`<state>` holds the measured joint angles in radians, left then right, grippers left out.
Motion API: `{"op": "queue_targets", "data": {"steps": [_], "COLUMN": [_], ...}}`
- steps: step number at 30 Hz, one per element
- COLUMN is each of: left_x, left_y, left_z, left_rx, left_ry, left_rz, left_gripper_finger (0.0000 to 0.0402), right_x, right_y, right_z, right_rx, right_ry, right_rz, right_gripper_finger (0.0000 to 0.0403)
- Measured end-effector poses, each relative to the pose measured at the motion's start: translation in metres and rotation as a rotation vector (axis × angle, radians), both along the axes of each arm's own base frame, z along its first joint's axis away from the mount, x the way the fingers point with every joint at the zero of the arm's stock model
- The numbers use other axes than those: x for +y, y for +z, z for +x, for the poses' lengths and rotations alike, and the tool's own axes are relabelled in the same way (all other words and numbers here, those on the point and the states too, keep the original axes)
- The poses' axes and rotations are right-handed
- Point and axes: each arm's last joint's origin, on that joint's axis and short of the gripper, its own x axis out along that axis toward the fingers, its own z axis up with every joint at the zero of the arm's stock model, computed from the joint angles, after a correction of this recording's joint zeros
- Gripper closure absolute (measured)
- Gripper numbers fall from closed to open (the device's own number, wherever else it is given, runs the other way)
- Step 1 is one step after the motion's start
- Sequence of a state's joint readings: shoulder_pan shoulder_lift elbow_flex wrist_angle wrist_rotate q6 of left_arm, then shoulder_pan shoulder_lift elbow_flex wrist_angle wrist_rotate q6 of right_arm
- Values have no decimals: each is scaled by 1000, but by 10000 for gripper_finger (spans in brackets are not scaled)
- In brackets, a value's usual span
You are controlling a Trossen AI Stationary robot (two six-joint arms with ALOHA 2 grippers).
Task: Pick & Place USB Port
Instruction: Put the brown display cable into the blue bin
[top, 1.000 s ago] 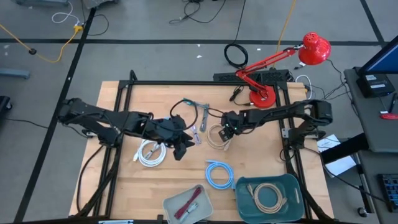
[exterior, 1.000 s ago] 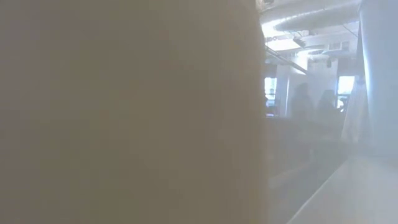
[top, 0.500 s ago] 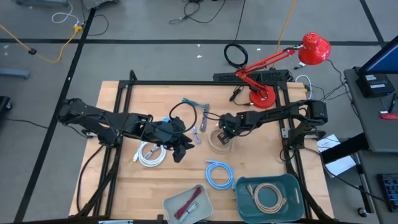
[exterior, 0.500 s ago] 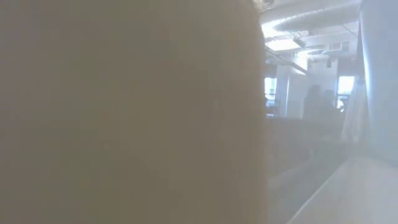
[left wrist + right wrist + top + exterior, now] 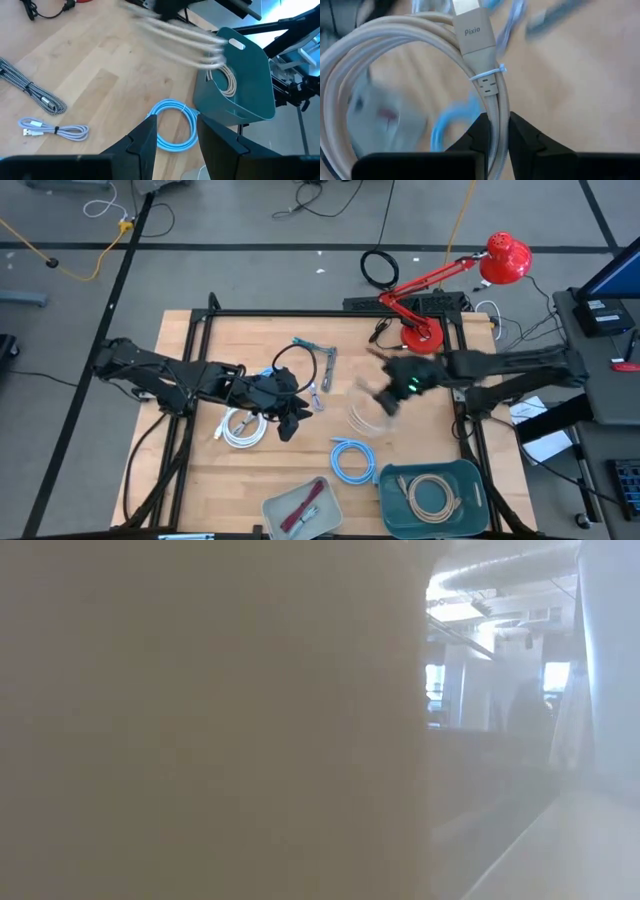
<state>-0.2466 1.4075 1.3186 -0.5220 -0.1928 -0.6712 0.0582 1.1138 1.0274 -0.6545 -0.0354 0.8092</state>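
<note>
- While the left arm sits parked over the middle of the worktop (image 5: 200, 480), the right gripper (image 5: 400, 385) is off to the right of centre, near the base of the red lamp (image 5: 425, 335).
- Right wrist view makes it obvious: its fingers (image 5: 485, 135) are pinched narrow on a beige coiled USB cable (image 5: 480, 65), right by a white zip tie and a connector marked "Pixio". From above, that coil shows as a pale blur hanging just beside the gripper.
- Left gripper (image 5: 290, 415) hovers next to the white cable coil (image 5: 243, 427), fingers (image 5: 145, 140) partly apart with nothing between them.
- Blue cable loop (image 5: 351, 459) lies flat on the wood, just beside the teal bin (image 5: 470, 475), which has another beige cable (image 5: 432, 498) inside.
- Grey tray (image 5: 275, 505) at the front edge has a red item in it.
- Low view is basically blocked by something pale right up close, so no help there.
</note>
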Motion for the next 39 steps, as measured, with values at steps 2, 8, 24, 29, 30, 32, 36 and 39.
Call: {"op": "queue_targets", "data": {"steps": [2, 8, 24, 29, 30, 32, 36, 39], "left_x": [0, -2, -40, -51, -53, -56, -59, -60], "left_y": [0, 0, 10, 15, 16, 17, 17, 17], "left_z": [0, 0, -7, -10, -11, -11, -12, -13], "left_rx": [0, -3, -136, -202, -213, -227, -228, -227], "left_ry": [0, 24, 130, 175, 174, 170, 171, 168], "left_rz": [-1, -51, -205, -211, -214, -223, -241, -245], "left_gripper_finger": [261, 261, 261, 261, 261, 261, 261, 261], "right_x": [19, 65, 178, 186, 187, 190, 195, 197], "right_y": [6, 11, -42, -63, -66, -71, -75, -81], "right_z": [-22, -79, -86, -75, -73, -69, -64, -60], "right_rx": [48, 192, 316, 387, 402, 411, 378, 384], "right_ry": [60, 154, 335, 303, 303, 298, 289, 297], "right_rz": [39, 99, -41, -93, -90, -91, -96, -111], "right_gripper_finger": [371, 371, 371, 371, 371, 371, 371, 370]}}
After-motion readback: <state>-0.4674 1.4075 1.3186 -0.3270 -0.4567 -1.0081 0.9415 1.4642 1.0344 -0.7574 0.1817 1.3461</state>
